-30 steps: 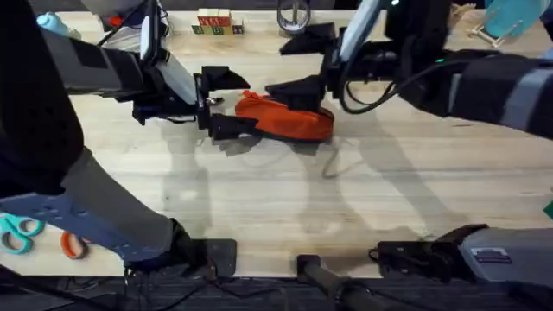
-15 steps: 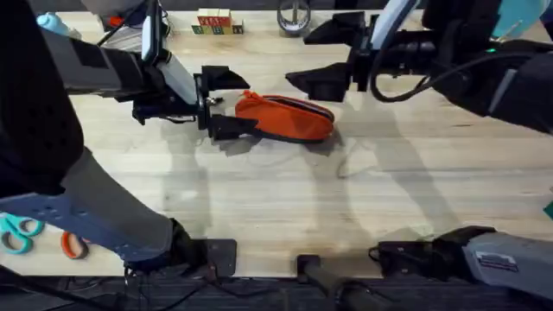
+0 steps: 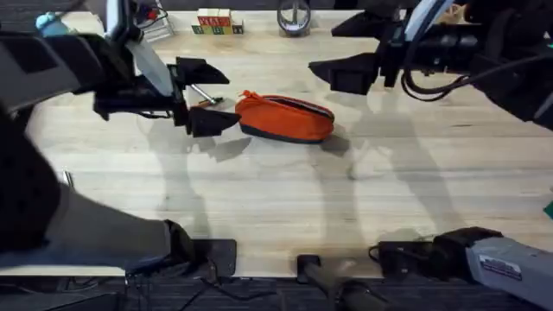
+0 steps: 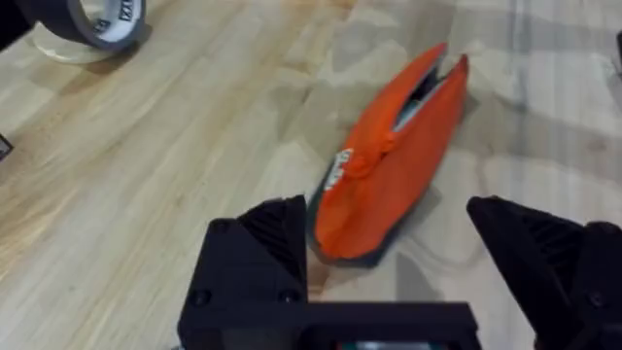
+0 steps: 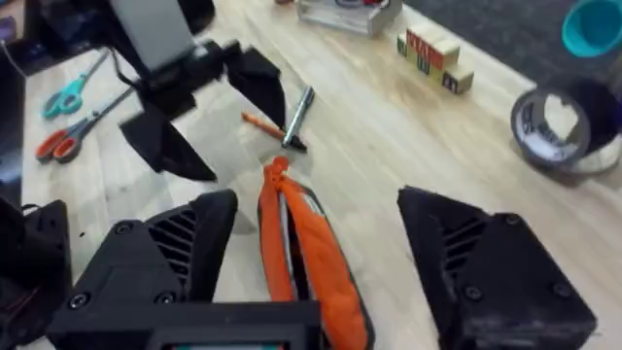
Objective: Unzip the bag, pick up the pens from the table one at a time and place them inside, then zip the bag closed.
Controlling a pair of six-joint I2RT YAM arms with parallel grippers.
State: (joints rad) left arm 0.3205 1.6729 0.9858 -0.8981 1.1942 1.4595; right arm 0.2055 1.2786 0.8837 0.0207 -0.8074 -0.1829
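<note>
The orange bag [image 3: 285, 118] stands on its base mid-table [image 3: 276, 199], its top zipper partly parted with grey lining showing [image 5: 292, 231]. Just left of its end, my left gripper [image 3: 206, 97] hovers open, and the bag [image 4: 389, 165] lies ahead between its spread fingers [image 4: 262, 253]. Two pens lie beside the bag's left end: a silvery one [image 5: 297, 115] and an orange one [image 5: 260, 123]; in the overhead view they lie between the left fingers [image 3: 200, 93]. My right gripper [image 3: 352, 50] hangs open above and behind the bag's right end, holding nothing.
A roll of dark tape [image 3: 294, 15] and lettered wooden blocks [image 3: 214, 23] stand along the far edge. Orange-handled scissors [image 5: 60, 141] and teal-handled ones [image 5: 64, 95] lie at the near left. A teal cup [image 5: 591, 24] stands past the tape.
My right gripper has risen a little and drawn back to the right. The left gripper has backed away leftward from the bag's end. The bag stays put.
</note>
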